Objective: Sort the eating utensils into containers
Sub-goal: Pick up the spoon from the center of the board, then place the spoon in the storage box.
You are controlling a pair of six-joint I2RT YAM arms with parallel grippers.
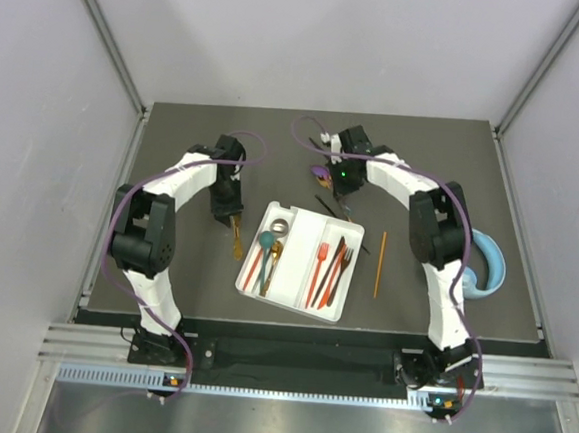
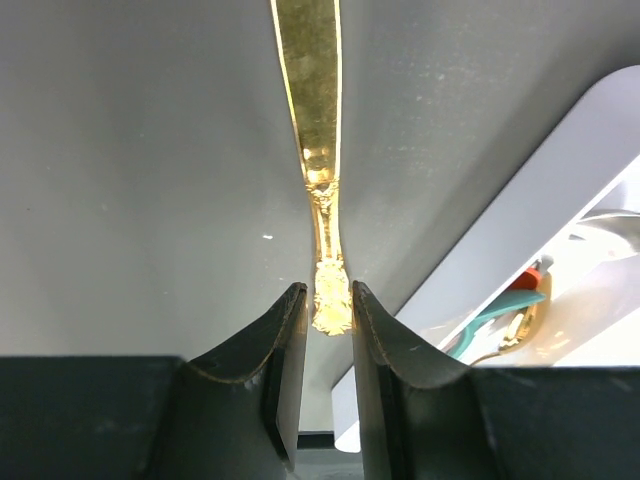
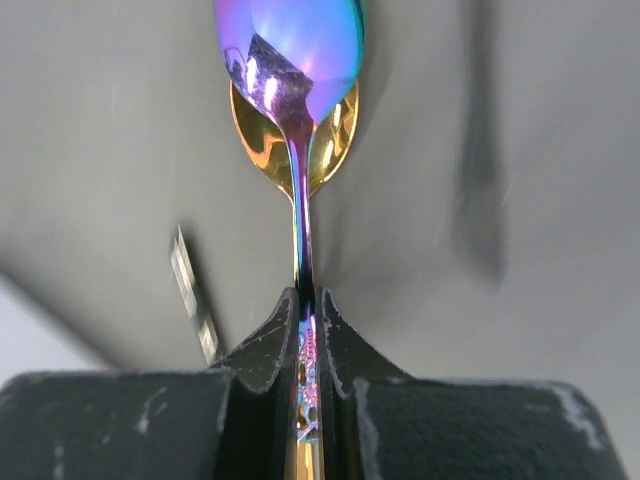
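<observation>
The white tray (image 1: 353,228) lies at the table's middle and holds a teal spoon (image 1: 265,241), red and orange pieces (image 1: 320,264) and black ones (image 1: 339,265). Just left of the tray, my left gripper (image 1: 231,215) (image 2: 327,295) is part open over the handle end of a gold utensil (image 2: 312,90) (image 1: 237,241) that points toward the tray's left edge. Behind the tray, my right gripper (image 1: 332,180) (image 3: 308,300) is shut on the thin handle of an iridescent purple spoon (image 3: 300,50) (image 1: 319,172). A gold spoon (image 3: 258,135) sits directly under it, and gold shows low between the jaws.
An orange stick (image 1: 380,265) lies on the dark table right of the tray. Black sticks (image 1: 332,207) lie at the tray's far edge. Light-blue headphones (image 1: 488,264) sit by the right arm. A striped silvery stick (image 3: 194,292) lies beside the right fingers.
</observation>
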